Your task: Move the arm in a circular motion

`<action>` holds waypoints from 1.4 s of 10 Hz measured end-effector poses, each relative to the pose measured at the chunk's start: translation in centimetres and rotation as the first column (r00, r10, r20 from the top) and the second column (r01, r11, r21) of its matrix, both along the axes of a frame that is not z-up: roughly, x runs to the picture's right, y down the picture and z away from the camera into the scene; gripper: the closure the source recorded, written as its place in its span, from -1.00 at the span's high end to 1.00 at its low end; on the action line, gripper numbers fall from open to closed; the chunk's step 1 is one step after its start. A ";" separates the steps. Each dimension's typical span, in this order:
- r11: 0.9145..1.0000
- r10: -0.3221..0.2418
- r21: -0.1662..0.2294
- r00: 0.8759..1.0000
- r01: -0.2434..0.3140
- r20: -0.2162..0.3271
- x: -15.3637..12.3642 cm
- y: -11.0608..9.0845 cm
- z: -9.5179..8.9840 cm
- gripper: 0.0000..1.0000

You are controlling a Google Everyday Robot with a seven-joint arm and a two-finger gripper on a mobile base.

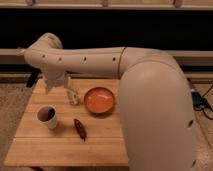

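Note:
The thick cream-beige arm (100, 61) with small dark holes reaches from the right foreground across to the left over the wooden table (60, 145). Its elbow bends down at the far left. The gripper (56, 82) hangs below that bend, above the table's back left part, close to a small white bottle (73, 96).
On the table stand a white cup with dark contents (47, 116), an orange bowl (99, 100) and a small dark reddish object (80, 128). A dark wall with a pale rail runs behind. A blue item (202, 102) lies on the floor at right.

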State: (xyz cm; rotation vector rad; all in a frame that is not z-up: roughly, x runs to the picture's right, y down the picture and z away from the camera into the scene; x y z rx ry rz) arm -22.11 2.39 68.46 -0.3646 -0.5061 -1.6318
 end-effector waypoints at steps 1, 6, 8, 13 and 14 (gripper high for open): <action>0.998 -0.056 -0.020 0.998 0.056 0.038 -0.4 2.1 -1.7 0.60; 0.991 -0.054 -0.118 0.998 0.057 0.029 3.3 6.2 -4.7 0.60; 0.984 0.017 -0.175 0.999 -0.025 -0.048 7.3 6.3 -3.8 0.60; 0.923 0.232 -0.224 0.918 -0.312 -0.322 20.6 5.2 0.1 0.60; 0.899 0.283 -0.217 0.883 -0.380 -0.375 23.1 4.7 1.4 0.60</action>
